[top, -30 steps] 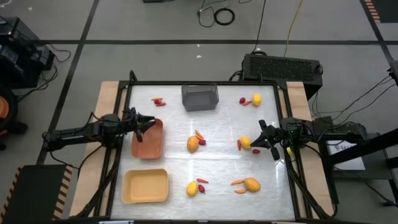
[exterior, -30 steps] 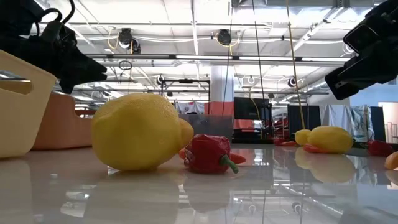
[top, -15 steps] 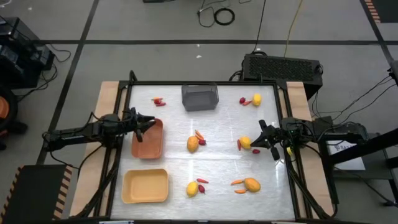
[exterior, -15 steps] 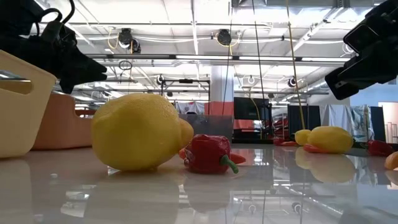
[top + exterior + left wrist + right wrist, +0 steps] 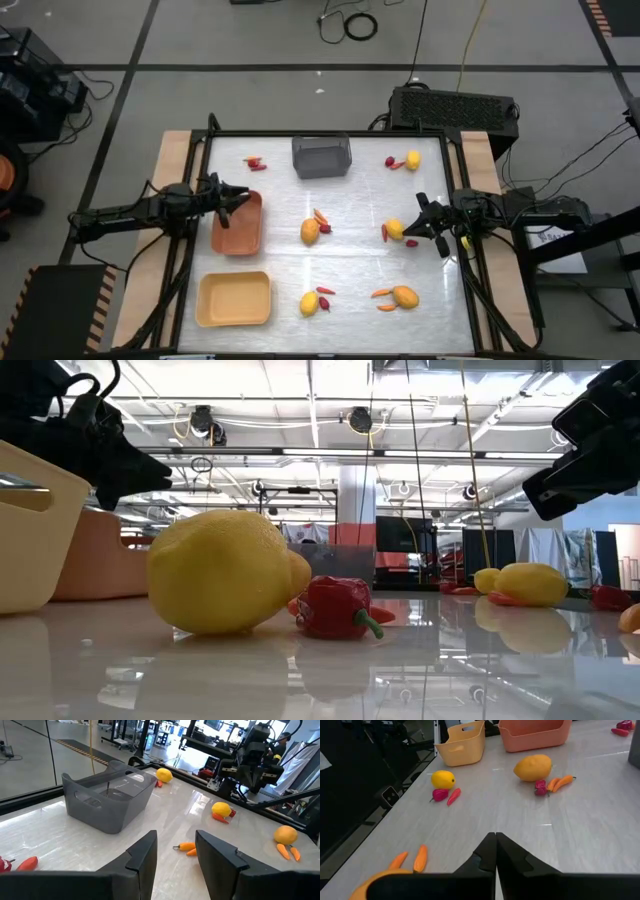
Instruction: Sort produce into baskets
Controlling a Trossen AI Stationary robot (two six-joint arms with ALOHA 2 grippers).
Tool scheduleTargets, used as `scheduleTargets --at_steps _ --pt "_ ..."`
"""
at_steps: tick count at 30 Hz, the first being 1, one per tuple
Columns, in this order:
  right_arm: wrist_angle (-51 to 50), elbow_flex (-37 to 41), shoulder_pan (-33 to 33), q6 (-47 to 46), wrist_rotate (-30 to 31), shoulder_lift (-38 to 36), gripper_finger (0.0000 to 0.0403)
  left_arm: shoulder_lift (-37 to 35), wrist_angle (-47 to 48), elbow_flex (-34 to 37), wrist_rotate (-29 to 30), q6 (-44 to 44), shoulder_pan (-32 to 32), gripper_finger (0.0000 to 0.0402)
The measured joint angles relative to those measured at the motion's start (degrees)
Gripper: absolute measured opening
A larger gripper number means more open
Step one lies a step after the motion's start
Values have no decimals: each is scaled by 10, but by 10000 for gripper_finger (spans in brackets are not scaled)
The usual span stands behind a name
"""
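We judge the produce (image 5: 311, 232) light, rigid, slippery: grip across middles. Left gripper (image 5: 237, 197) parted, empty; right gripper (image 5: 412, 229) clenched, empty.

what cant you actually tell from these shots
- Inside of the orange tray: high view, the left end effector hangs over its far end; low view shows only its outer wall.
- Contents of the grey bin: left wrist view, its walls hide the floor.
- Small red pieces by the far lemon: high view, too small to identify.
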State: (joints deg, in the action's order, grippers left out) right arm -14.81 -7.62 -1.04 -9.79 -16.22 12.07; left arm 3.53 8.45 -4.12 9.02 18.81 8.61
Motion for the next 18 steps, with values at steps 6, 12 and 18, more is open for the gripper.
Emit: scheduleTargets --at_steps 6,12,18 --pt "0 0 0 0 0 0 0 0 0 0 0 0 0 141" --pt "17 0 0 -20 0 0 0 0 0 0 0 0 0 141" --pt "67 0 0 -136 23 3 0 0 0 0 0 0 0 141"
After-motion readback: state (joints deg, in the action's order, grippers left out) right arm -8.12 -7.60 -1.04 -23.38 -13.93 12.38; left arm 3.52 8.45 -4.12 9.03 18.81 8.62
